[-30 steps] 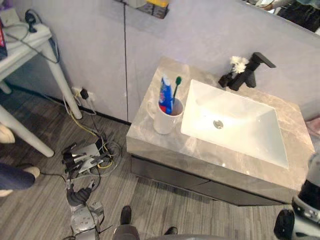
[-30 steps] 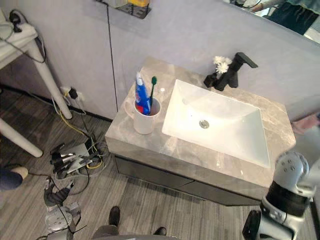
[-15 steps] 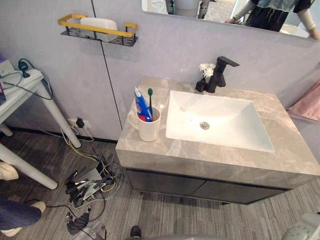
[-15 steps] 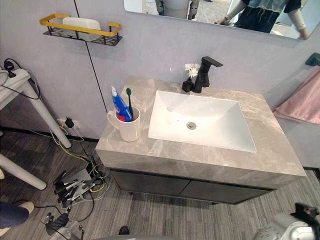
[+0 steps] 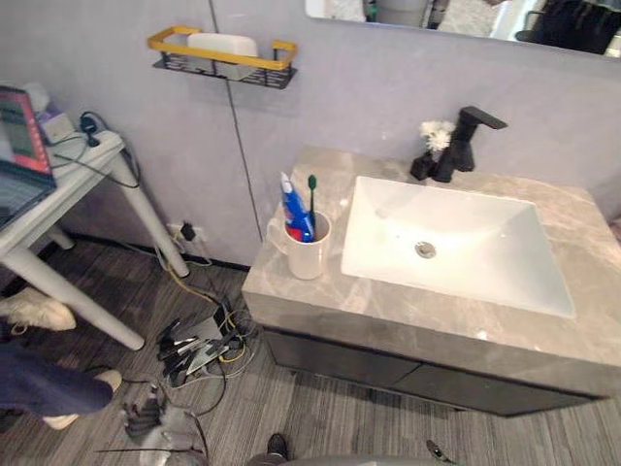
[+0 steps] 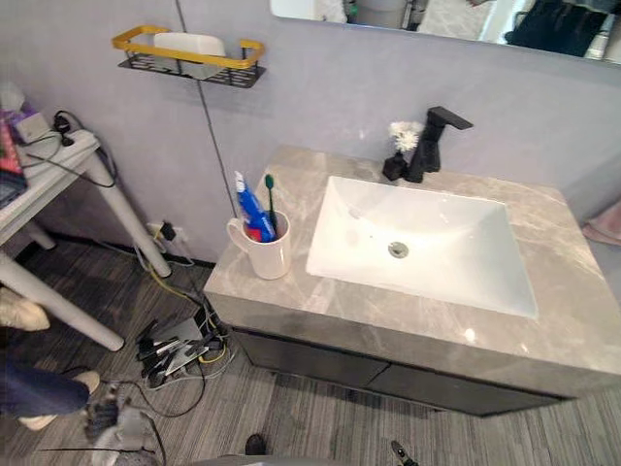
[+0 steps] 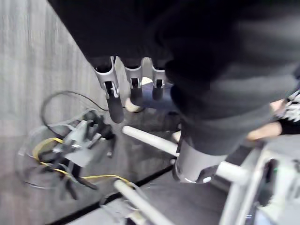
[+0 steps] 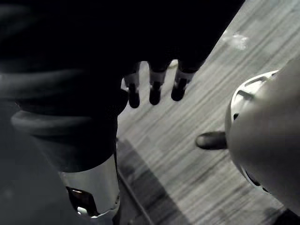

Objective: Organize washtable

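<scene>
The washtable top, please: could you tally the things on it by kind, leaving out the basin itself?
white mug: 1
blue toothpaste tube, standing in the mug: 1
green toothbrush, standing in the mug: 1
black faucet: 1
small dark vase of white flowers, beside the faucet: 1
Total: 5

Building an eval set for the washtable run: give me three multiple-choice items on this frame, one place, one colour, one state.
1. Where is the cup relative to the sink? A inside it B on the counter to its left C on its right
2. Colour of the faucet? A black B chrome C gold
3. Left hand? A open, empty B shut on the cup C shut, empty
Key: B, cup stands beside the sink; A, faucet is dark throughout; A, fingers straight above the floor.
</scene>
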